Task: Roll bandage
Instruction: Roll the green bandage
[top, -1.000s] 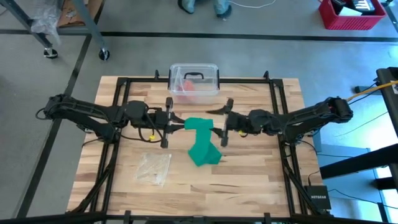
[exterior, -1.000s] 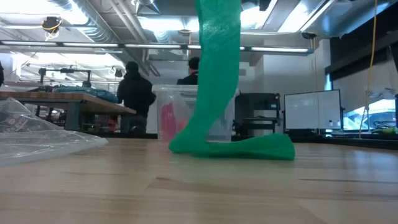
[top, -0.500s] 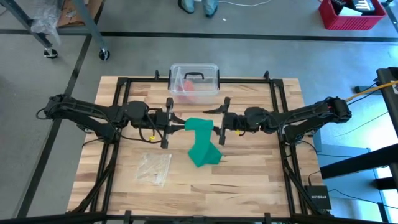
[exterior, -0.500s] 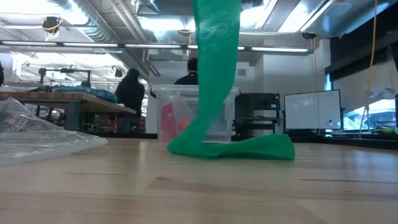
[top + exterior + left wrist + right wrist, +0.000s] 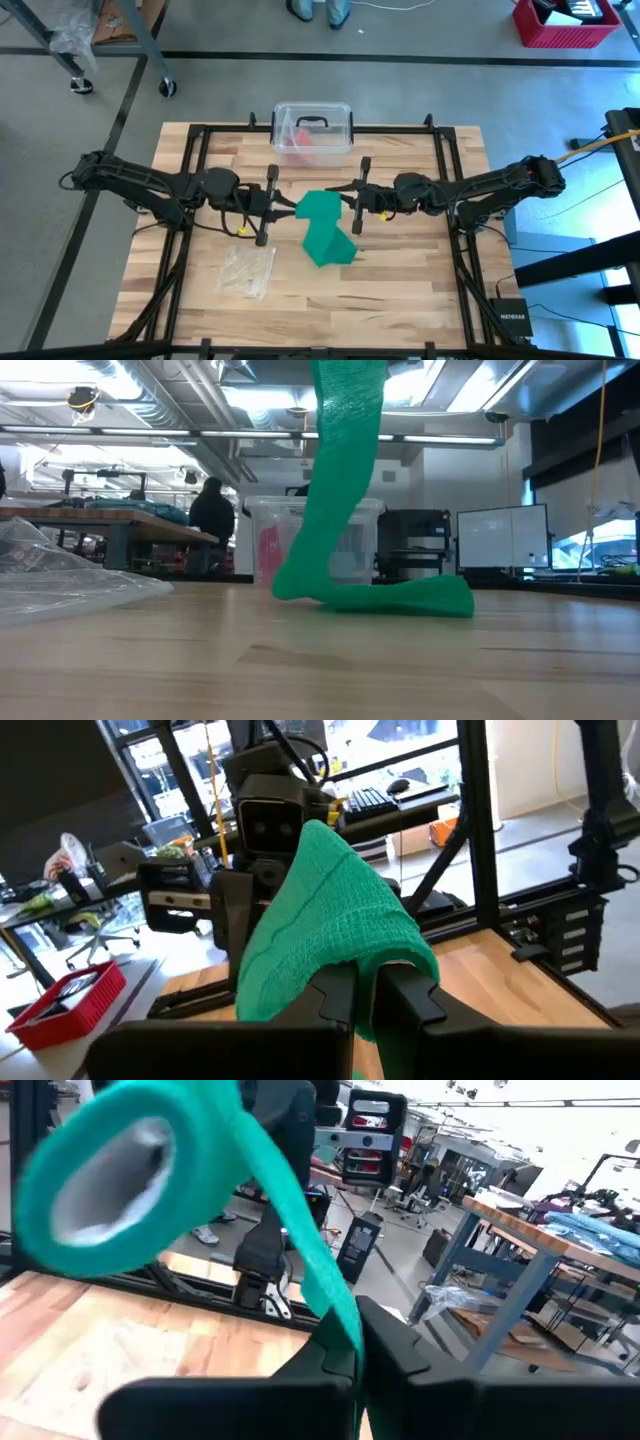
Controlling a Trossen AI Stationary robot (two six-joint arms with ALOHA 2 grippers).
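The green bandage (image 5: 325, 222) hangs between my two grippers over the middle of the table. In the low view the bandage (image 5: 340, 480) drops as a strip, and its lower end (image 5: 400, 598) lies folded on the wood. My left gripper (image 5: 288, 206) comes in level from the table's left, shut, with the bandage's upper part draped over its fingertips (image 5: 365, 990). My right gripper (image 5: 345, 203) faces it from the table's right and is shut on the strip (image 5: 352, 1348). In the right wrist view the cloth forms an open loop (image 5: 100, 1180) ahead of the fingers. My left gripper is shut with the bandage's upper part (image 5: 340, 910) wrapped over its fingertips. The cloth itself hides the place of contact. The fingers lie level, coming from the table's left, and the rest of the strip hangs below them. My right gripper pinches a stretch of the strip (image 5: 338, 1312) between its two fingers, coming level from the table's right. The strip runs drawn straight from the loop to the fingers. The held part is clear of the table.
A clear plastic box with a black handle (image 5: 313, 128) stands at the table's far edge. A clear plastic wrapper (image 5: 248, 270) lies near the front left. Black frame rails (image 5: 190, 180) run along the table's sides. People stand in the room beyond (image 5: 212, 510).
My right gripper has shut on the bandage while rolling its wrist, staying in place. My left gripper has rolled slightly. The bandage's upper part between the grippers has spread wider, and the hanging strip has shifted a little; its lower end has stayed on the table.
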